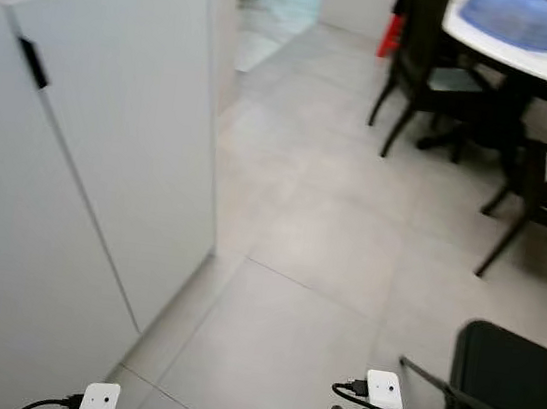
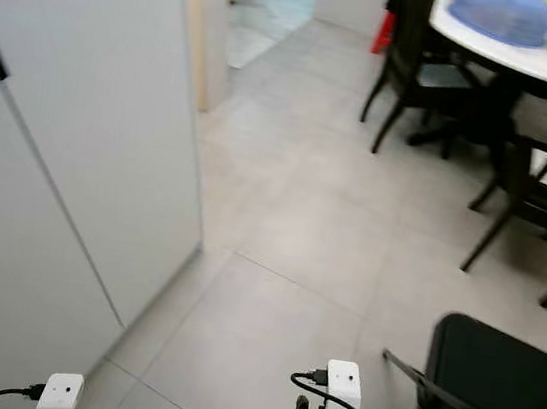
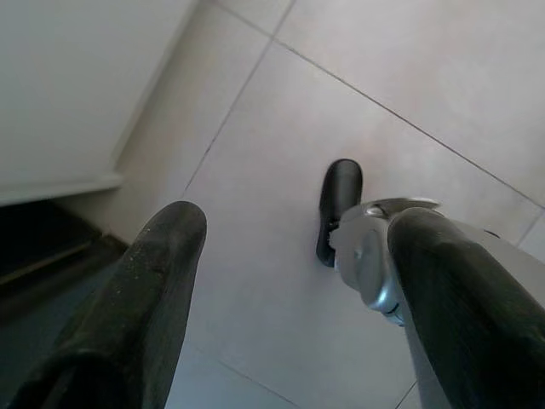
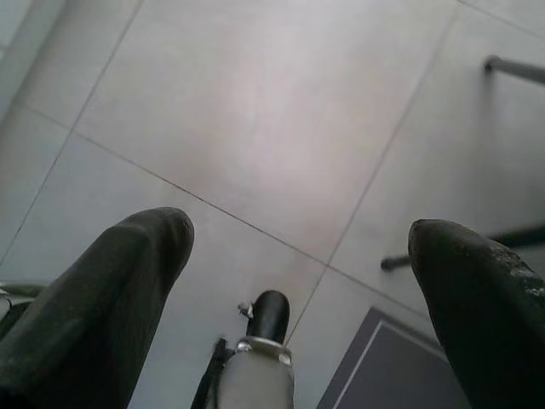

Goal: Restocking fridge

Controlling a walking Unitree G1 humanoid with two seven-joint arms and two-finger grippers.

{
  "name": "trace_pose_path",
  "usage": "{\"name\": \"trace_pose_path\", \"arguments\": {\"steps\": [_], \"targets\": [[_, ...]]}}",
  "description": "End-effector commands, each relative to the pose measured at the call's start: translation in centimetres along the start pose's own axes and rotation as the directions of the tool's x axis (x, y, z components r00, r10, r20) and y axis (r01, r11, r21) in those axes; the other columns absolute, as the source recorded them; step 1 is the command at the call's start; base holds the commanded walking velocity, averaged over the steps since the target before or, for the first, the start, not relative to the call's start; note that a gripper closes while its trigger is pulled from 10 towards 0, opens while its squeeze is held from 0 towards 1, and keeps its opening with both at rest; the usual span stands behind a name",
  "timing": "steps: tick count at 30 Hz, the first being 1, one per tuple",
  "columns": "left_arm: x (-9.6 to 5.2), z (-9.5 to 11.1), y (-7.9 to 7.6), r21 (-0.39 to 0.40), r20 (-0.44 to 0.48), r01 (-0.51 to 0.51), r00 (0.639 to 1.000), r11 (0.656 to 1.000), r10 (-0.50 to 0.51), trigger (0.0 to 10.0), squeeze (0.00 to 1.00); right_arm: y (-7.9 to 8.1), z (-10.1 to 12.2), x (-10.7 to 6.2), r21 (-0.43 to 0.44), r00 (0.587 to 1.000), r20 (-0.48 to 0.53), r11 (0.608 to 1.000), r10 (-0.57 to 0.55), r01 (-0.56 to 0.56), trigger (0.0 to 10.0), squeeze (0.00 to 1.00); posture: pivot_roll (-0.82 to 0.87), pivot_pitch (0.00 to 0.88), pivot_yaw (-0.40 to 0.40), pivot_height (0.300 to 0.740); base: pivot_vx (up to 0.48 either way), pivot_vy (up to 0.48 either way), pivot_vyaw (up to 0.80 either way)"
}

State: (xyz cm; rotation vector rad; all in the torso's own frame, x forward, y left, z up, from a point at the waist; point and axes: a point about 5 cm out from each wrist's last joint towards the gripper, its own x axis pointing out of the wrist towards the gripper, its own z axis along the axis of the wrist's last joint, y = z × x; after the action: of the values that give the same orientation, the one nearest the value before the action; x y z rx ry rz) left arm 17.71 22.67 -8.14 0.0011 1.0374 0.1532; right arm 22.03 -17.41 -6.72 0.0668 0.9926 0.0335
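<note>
Both arms hang low — only the wrists show, at the bottom edge of the head views. Left wrist [image 1: 98, 402] at lower left, right wrist [image 1: 385, 394] at lower right, cables trailing. Left gripper [image 3: 289, 281]: fingers spread wide, nothing between. Right gripper [image 4: 298, 256]: fingers likewise apart, empty — both pointing down.

The right hand [image 4: 298, 281] hangs low over the pale grey tiled floor [image 4: 281, 111], its two black fingers [image 4: 102, 298] spread wide apart with nothing between them. Dark grout lines cross the tiles beneath. Between the fingers, farther down, a silver limb with a rounded black tip [image 4: 268, 315] shows against the floor. Thin black chair legs [image 4: 515, 68] stand off to one side, and a dark flat panel [image 4: 383, 366] lies near the hand.
</note>
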Motion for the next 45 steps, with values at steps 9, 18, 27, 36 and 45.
{"name": "trace_pose_path", "arguments": {"steps": [9, 18, 27, 36, 45], "targets": [[-0.05, -0.69, 0.08, 0.009, -0.034, -0.004, 0.999, 1.000, 0.005, 10.0, 0.00, -0.15, 0.13, -0.02, -0.008, 1.000, 0.001, 1.000, -0.005, 0.005, 10.0, 0.00, 0.03, 0.000, -0.035, 0.740, 0.000, 0.000, 0.80], [-0.06, -0.79, 0.10, 0.011, -0.037, -0.004, 0.999, 1.000, 0.004, 10.0, 0.00, -0.12, 0.00, -0.02, -0.012, 1.000, -0.004, 1.000, -0.001, 0.001, 10.0, 0.00, 0.02, 0.000, -0.031, 0.740, 0.000, 0.000, 0.80], [-0.08, -0.97, 0.10, 0.018, -0.040, -0.003, 0.999, 1.000, 0.003, 10.0, 0.00, -0.13, -0.22, -0.03, -0.018, 1.000, -0.007, 1.000, 0.001, -0.001, 10.0, 0.00, 0.01, 0.000, -0.027, 0.740, 0.000, 0.000, 0.80], [-0.10, -1.10, 0.12, 0.023, -0.045, -0.004, 0.999, 1.000, 0.005, 10.0, 0.00, -0.14, -0.37, -0.04, -0.022, 1.000, -0.011, 1.000, 0.000, 0.000, 10.0, 0.00, 0.01, 0.000, -0.026, 0.740, 0.000, 0.000, 0.80], [-0.11, -1.19, 0.19, 0.028, -0.048, -0.005, 0.999, 1.000, 0.006, 10.0, 0.00, -0.07, -0.49, -0.03, -0.020, 1.000, -0.014, 1.000, 0.000, -0.001, 10.0, 0.00, 0.01, 0.000, -0.021, 0.740, 0.000, 0.000, 0.80]]}}
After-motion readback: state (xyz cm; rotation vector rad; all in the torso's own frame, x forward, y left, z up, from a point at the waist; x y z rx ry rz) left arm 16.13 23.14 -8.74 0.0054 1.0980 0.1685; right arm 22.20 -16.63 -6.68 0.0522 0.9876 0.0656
